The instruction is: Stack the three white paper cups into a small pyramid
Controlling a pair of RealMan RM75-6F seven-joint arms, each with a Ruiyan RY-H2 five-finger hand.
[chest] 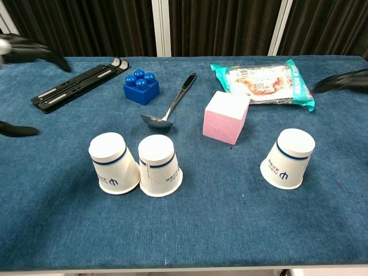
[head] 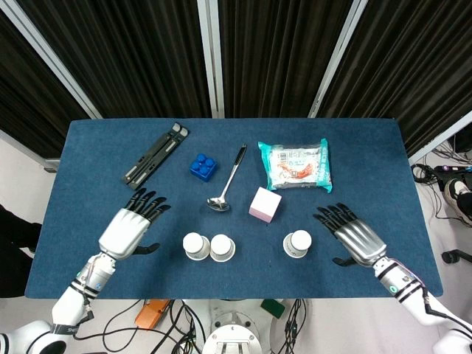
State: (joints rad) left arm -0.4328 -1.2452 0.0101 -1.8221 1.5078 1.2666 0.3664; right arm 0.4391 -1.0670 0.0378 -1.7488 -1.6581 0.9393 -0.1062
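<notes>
Three white paper cups stand upside down on the blue table. Two of them, the left cup and the middle cup, touch side by side near the front edge. The third cup stands apart to the right. My left hand hovers open to the left of the pair, clear of them; only its dark fingertips show at the chest view's left edge. My right hand is open just right of the third cup, fingers spread, not touching it.
A pink cube sits behind the gap between the cups. A metal ladle, a blue brick, a black folding stand and a snack packet lie further back.
</notes>
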